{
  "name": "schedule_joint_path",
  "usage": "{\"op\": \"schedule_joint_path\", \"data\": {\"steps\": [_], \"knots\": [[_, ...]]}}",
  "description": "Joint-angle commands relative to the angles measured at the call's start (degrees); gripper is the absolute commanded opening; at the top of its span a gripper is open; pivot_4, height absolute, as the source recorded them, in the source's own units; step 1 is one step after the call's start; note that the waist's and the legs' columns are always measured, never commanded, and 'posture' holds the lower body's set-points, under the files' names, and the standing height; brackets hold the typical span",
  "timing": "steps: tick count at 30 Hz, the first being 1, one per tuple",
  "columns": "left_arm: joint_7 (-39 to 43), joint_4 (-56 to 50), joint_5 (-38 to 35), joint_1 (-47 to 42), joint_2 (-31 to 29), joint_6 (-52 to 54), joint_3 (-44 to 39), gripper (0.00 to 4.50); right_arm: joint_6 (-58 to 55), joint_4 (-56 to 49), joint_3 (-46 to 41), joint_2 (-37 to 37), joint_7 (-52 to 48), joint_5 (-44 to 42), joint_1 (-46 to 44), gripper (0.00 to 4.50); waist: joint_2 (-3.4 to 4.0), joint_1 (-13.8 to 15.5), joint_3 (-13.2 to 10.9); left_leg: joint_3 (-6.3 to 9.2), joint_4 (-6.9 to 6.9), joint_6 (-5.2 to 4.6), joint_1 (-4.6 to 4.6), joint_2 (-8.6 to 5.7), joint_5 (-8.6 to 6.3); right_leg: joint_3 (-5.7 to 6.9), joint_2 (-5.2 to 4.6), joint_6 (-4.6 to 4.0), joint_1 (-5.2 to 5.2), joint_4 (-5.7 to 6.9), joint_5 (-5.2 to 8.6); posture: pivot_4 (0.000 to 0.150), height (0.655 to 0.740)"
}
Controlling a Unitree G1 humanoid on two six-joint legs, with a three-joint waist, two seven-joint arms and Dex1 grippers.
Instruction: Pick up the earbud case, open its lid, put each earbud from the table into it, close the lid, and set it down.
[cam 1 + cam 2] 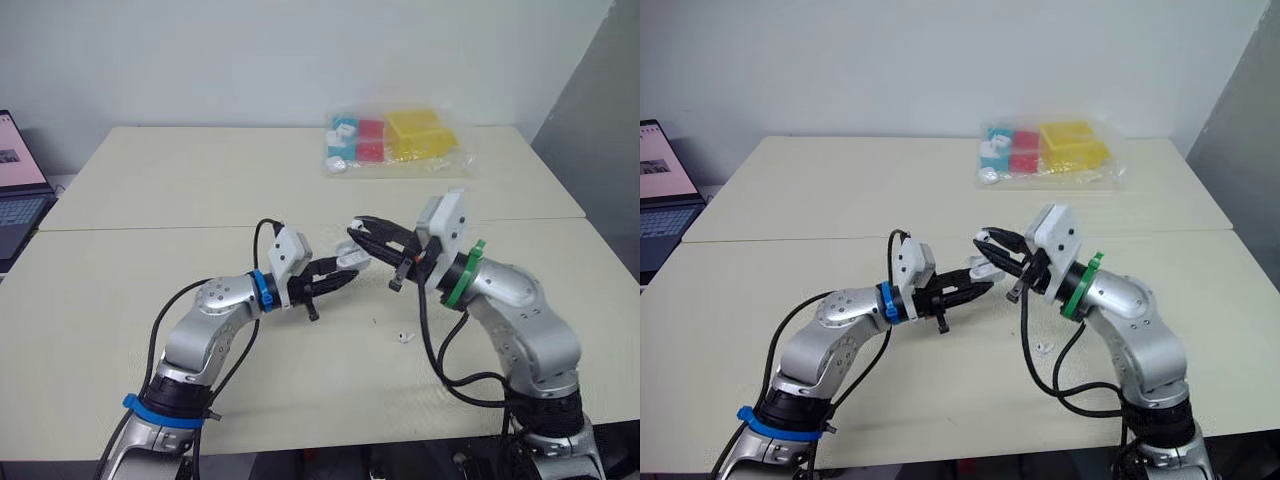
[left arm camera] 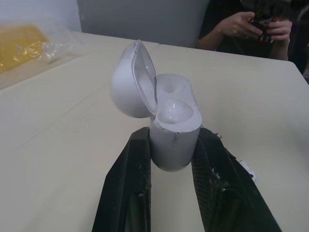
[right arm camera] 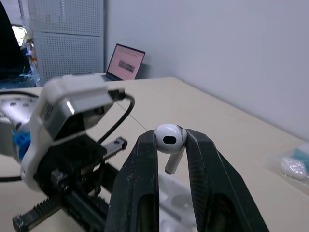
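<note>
My left gripper (image 1: 343,272) is shut on the white earbud case (image 2: 174,130), held upright above the middle of the table. Its lid (image 2: 133,82) is swung open, and the two sockets look empty. My right gripper (image 1: 360,232) is shut on a white earbud (image 3: 169,140) with its stem pointing down. That earbud hangs just above and beside the open case (image 3: 178,193), apart from it. A second white earbud (image 1: 403,335) lies on the table near the front, below my right forearm.
A clear plastic bag of coloured blocks (image 1: 395,140) lies at the back right of the cream table (image 1: 150,180). An open laptop (image 1: 20,200) stands off the left edge. A person's hands (image 2: 256,24) are beyond the table's far side in the left wrist view.
</note>
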State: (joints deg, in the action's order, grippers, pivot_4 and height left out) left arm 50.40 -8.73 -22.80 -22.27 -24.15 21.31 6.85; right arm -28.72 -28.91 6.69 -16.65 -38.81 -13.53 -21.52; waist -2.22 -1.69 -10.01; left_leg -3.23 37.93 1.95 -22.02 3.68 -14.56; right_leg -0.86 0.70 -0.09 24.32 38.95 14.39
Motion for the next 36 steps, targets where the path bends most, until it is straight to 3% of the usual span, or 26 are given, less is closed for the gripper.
{"op": "schedule_joint_path", "data": {"steps": [1, 18, 29, 36], "knots": [[-0.3, -1.5, -1.5, -0.9, 0.1, 0.5, -1.6, 0.79, 6.1, 0.7, 1.6, -0.4, 1.3, 2.4, 1.9, 0.44, 0.0, 0.0, 0.0, -0.01, 0.0, 0.0, 0.0, 0.0, 0.0, -0.01, 0.0, 0.0, 0.0, 0.0, 0.0, 0.15, 0.74], [0.0, -2.1, -1.8, -0.8, -0.5, 0.6, -1.8, 0.79, 13.4, 6.0, 2.0, -1.8, 4.1, 4.2, 3.7, 0.44, 0.0, 0.0, 0.0, -0.01, -0.04, 0.0, -0.01, 0.01, 0.0, -0.02, -0.01, 0.0, 0.01, -0.05, 0.0, 0.15, 0.74], [-0.4, -2.5, -1.7, -0.8, -0.1, 0.1, -1.8, 0.79, 12.7, 5.5, 3.7, -3.8, 4.1, 5.2, 4.4, 0.44, 0.0, 0.0, 0.0, -0.01, -0.04, 0.0, 0.0, 0.01, 0.0, -0.02, -0.01, 0.0, 0.02, -0.05, 0.0, 0.15, 0.74], [-0.2, -2.3, -0.9, -0.8, 0.0, -1.1, -1.4, 0.79, 5.9, 3.1, 3.7, -4.3, 3.7, 2.6, 4.2, 0.44, 0.0, 0.0, 0.0, -0.01, -0.07, 0.0, -0.01, 0.02, 0.0, -0.02, -0.01, 0.0, 0.02, -0.06, 0.01, 0.15, 0.74]]}}
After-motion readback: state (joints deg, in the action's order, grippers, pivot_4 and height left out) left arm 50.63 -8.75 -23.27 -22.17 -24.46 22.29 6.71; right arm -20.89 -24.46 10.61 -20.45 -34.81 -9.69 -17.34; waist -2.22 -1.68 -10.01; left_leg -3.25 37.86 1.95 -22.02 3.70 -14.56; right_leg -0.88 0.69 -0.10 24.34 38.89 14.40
